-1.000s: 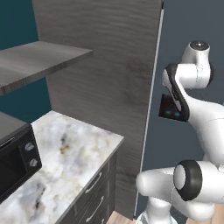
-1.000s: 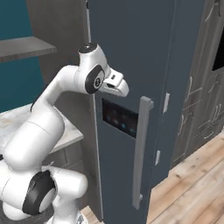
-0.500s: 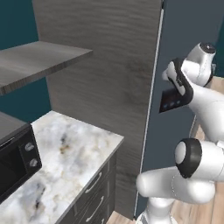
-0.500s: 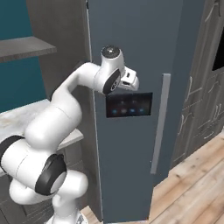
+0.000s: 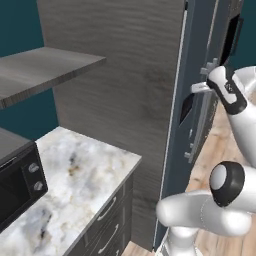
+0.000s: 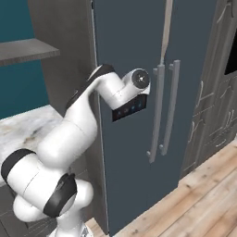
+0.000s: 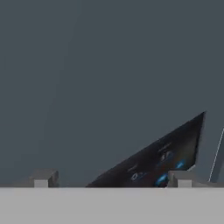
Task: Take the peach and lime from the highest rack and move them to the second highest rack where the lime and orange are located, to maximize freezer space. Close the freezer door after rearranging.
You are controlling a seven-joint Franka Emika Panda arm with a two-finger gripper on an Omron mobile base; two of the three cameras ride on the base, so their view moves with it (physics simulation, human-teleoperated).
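Both freezer doors (image 6: pixel 134 69) read as shut in the right base view: dark blue-grey panels, flush, with two vertical handles (image 6: pixel 164 106) side by side near the centre seam. We therefore cannot see the racks, the peach, the limes or the orange; they are hidden behind the doors.

The arm reaches up from the base and bends toward the left door. Its wrist sits just in front of the dark control panel (image 6: pixel 130 107) set in that door, partly covering the panel's upper edge. In the left base view the wrist is level with the panel (image 5: pixel 186 106), close to the door face, and the door handles (image 5: pixel 200 125) run down just beside it.

In the hand view, the tool (image 7: pixel 111 181) points straight at the door surface (image 7: pixel 87 78), which is very close. The two fingertips (image 7: pixel 42 178) stand far apart at the bottom edge, nothing between them, so we record the tool as released and empty. The control panel (image 7: pixel 157 159) appears tilted in this view, its blue icons lit, lying between the fingertips and toward the right one.

Surroundings: a marble desk (image 5: pixel 75 185) to the left of the freezer, a black microwave (image 5: pixel 17 185) on it, a grey wall shelf (image 5: pixel 40 67) above, wood floor (image 6: pixel 203 199) to the right.
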